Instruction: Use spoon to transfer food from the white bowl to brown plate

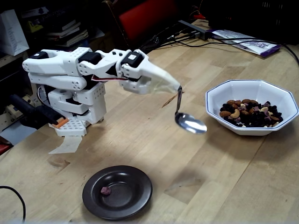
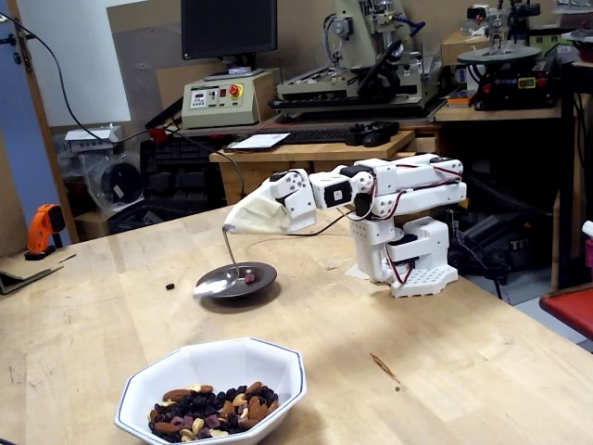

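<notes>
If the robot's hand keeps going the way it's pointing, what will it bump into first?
Probably nothing on the table. The hand points past the white bowl, over open table, and the spoon hanging from it would likely touch the near rim first, though depth is unclear.

No lettering, brand, number or sign can be read in either fixed view. The leaflet (image 1: 247, 43) with a purple edge at the far right of the table carries print — too small to make out. The beige control box (image 2: 220, 99) on the far bench has a red button and a panel — its markings are blurred.
</notes>
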Motion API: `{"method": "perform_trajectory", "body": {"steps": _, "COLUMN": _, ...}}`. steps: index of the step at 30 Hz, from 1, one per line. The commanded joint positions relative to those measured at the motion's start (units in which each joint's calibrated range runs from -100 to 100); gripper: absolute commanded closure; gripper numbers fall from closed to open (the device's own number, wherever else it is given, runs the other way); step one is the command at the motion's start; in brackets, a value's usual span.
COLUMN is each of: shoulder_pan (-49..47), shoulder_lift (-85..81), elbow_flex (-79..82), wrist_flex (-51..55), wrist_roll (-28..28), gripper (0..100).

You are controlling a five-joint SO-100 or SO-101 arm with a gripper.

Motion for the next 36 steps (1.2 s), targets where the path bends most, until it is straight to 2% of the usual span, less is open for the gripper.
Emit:
{"method": "perform_trajectory", "body": {"steps": 1, "shoulder_pan": 0.3, "shoulder_lift": -0.3, "elbow_flex": 1.5, "wrist_flex": -5.7, "wrist_roll": 0.1, "gripper": 96}}
{"method": "perform_trajectory", "body": {"steps": 13, "shoulder_pan": 6.5, "shoulder_lift": -0.3, "elbow_flex": 1.6, "wrist_flex": -5.2, "wrist_roll": -0.2, "gripper": 96}}
{"method": "perform_trajectory", "body": {"steps": 23, "shoulder_pan": 6.6, "shoulder_lift": -0.8, "elbow_flex": 1.6, "wrist_flex": 4.9, "wrist_roll": -0.2, "gripper": 96}}
{"method": "perform_trajectory", "body": {"steps": 36, "shoulder_pan": 6.6, "shoulder_lift": -0.6, "elbow_flex": 1.6, "wrist_flex": 5.7, "wrist_roll": -0.2, "gripper": 96}}
